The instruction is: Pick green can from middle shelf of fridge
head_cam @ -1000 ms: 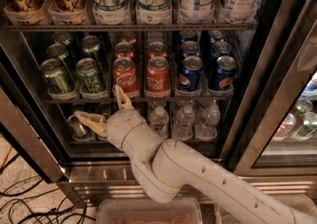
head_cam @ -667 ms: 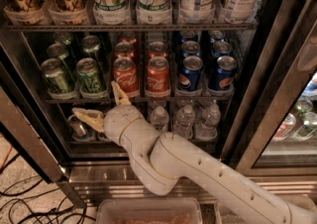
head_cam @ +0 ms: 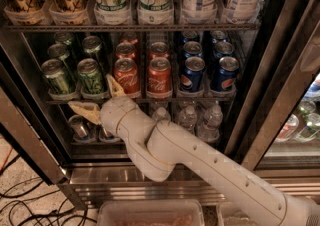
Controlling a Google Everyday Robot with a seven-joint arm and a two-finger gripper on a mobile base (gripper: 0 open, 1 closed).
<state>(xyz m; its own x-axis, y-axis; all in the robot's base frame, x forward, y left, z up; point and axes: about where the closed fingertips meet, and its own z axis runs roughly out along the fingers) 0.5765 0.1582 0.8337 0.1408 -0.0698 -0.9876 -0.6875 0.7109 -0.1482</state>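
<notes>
The gripper [head_cam: 91, 91] is held wide open and empty at the front of the middle shelf [head_cam: 200, 99] of the fridge [head_cam: 274, 82], one finger raised just beside the green can [head_cam: 91, 74]. That can is seated in a clear tray [head_cam: 61, 95] at the shelf's left, with red cans [head_cam: 160, 76] and blue cans [head_cam: 192, 72] ranged rightward.
</notes>
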